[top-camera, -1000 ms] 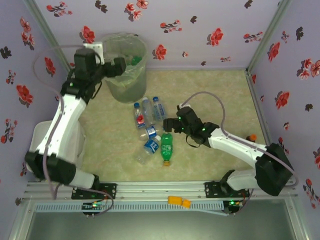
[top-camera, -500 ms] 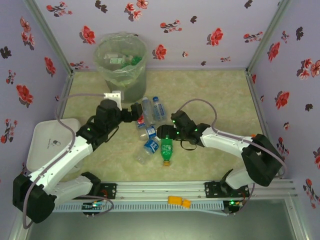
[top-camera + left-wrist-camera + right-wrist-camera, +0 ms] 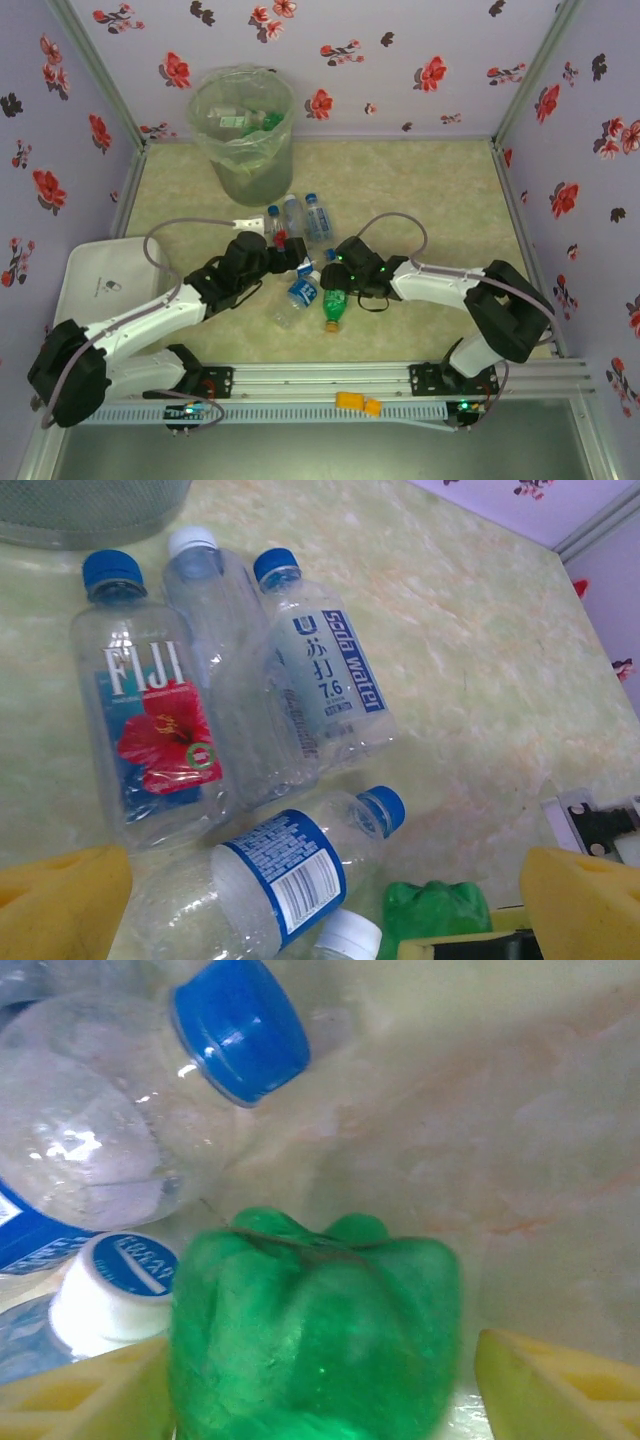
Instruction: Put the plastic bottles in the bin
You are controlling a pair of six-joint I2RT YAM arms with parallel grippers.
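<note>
Several plastic bottles lie mid-table in front of the bin (image 3: 243, 150), which holds more bottles. In the left wrist view a red-labelled Fiji bottle (image 3: 150, 740), a plain clear bottle (image 3: 235, 700) and a blue-lettered soda water bottle (image 3: 335, 680) lie side by side. A blue-labelled bottle (image 3: 270, 880) lies below them. My left gripper (image 3: 320, 910) hangs open over this bottle, its yellow pads (image 3: 60, 900) wide apart. My right gripper (image 3: 320, 1400) straddles the base of a green bottle (image 3: 315, 1340). Its left pad (image 3: 85, 1400) is against the bottle, and a narrow gap shows at the right pad.
A white-capped bottle (image 3: 110, 1285) and a blue-capped bottle (image 3: 100, 1130) lie close against the green bottle (image 3: 333, 303). A white pad (image 3: 95, 285) lies at the table's left edge. A yellow object (image 3: 358, 402) sits on the front rail. Flowered walls enclose the table.
My left arm has swung from the bin down to the bottle cluster, still open. My right gripper has come down onto the green bottle's base and its jaws have narrowed.
</note>
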